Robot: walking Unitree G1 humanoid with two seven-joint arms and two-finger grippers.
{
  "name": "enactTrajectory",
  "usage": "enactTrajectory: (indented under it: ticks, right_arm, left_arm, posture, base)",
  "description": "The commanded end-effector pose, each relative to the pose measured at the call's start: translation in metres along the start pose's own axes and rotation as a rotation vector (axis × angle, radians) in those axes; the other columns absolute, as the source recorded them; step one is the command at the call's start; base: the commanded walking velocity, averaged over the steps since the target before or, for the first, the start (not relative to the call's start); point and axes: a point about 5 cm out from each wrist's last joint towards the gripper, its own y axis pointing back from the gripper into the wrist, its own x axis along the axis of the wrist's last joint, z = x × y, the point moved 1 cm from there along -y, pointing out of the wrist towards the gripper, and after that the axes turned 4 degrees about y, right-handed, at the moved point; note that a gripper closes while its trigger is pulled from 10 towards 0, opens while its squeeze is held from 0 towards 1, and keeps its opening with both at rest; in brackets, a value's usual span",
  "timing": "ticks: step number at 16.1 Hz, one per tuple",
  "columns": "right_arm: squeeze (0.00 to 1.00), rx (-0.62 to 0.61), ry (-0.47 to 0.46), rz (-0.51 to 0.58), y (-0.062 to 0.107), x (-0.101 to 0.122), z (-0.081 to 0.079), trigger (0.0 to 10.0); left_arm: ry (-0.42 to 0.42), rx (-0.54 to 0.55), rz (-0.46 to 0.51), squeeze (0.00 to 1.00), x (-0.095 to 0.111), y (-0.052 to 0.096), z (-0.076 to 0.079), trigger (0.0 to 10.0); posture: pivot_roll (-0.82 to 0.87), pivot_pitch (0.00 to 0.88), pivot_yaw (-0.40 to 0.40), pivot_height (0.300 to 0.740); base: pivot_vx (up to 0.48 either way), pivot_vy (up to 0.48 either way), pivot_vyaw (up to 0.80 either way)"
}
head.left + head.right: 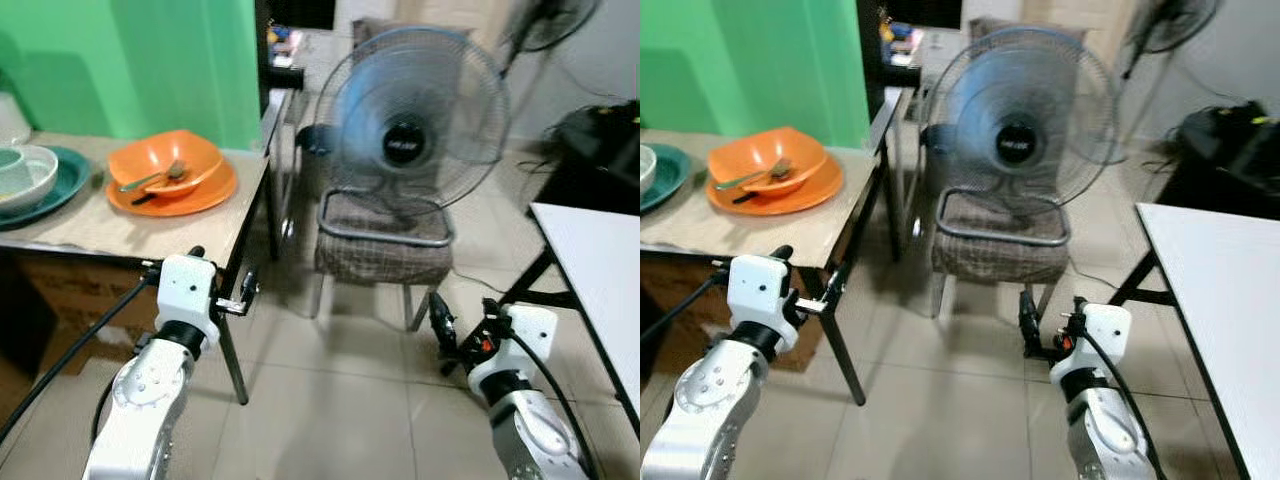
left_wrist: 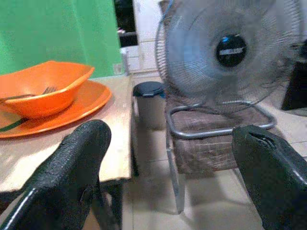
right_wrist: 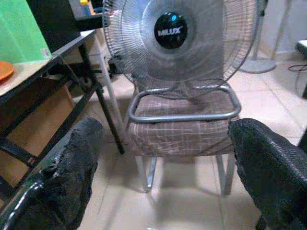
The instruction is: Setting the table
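head view: orange bowl (image 1: 166,161) with a fork (image 1: 150,180) sits on an orange plate (image 1: 172,195) on the desk (image 1: 130,232), fan (image 1: 412,128) on chair (image 1: 385,250) beside. left wrist: left fingers (image 2: 72,177) spread, empty. right wrist: right fingers (image 3: 72,172) spread, empty

Orange bowl (image 1: 165,161) on an orange plate (image 1: 205,190); white bowl (image 1: 28,175) on a teal plate (image 1: 62,182); green wall (image 1: 130,60); brown chair cushion (image 1: 385,255) with pale check lines; grey fan (image 1: 415,120), black hub; white table (image 1: 600,270); beige floor tiles (image 1: 340,400).
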Motion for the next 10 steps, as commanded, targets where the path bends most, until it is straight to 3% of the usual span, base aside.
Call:
enactTrajectory:
  ticks: [1,10]
  right_arm:
    - [0.00,-0.002,-0.005,0.010,-0.0017,0.0041,-0.0003,10.0]
    - [0.00,0.005,-0.012,-0.007,0.0005,0.0027,-0.0013,10.0]
  left_arm:
    - [-0.009,0.010,-0.025,0.00,-0.0040,0.0017,-0.0042,10.0]
    - [-0.012,-0.016,-0.040,0.00,-0.0056,0.0013,-0.0023,10.0]
  posture:
    - [0.03,0.000,0.004,0.740]
    - [0.03,0.000,0.004,0.740]
  base:
    - [0.000,0.360,0.00]
    - [0.000,0.354,0.00]
